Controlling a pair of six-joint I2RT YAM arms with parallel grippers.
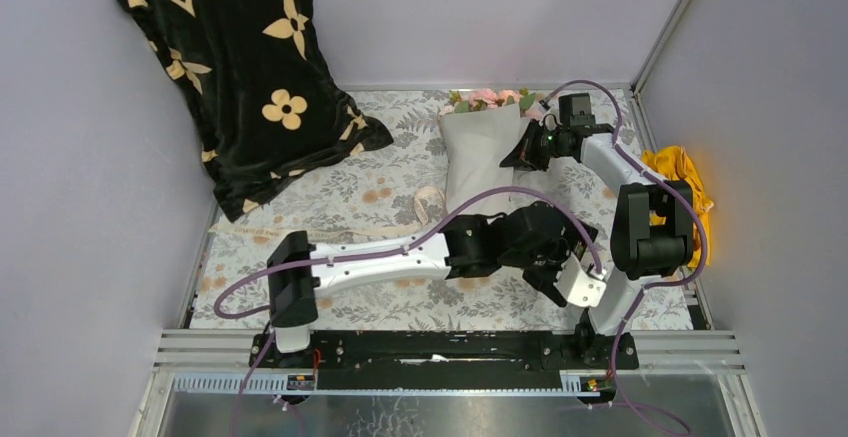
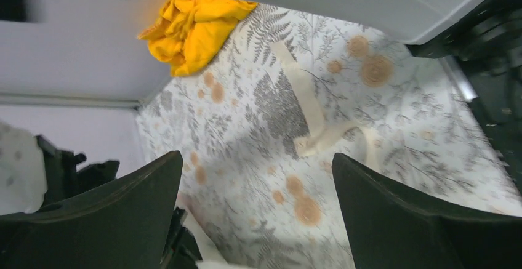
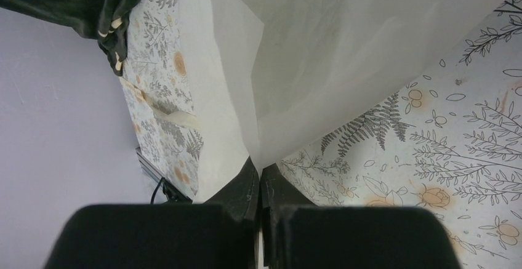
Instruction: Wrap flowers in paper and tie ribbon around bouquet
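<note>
The right gripper (image 3: pixel 260 172) is pinching the paper (image 3: pixel 320 53) of the bouquet (image 1: pixel 478 147), which is lying by the table's (image 1: pixel 330 197) far edge. The left gripper (image 2: pixel 255 161) is hanging wide open near the ribbon (image 2: pixel 308 106).

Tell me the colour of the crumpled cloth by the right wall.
The cloth is plain bright yellow, with no pattern; it shows best in the left wrist view.
</note>
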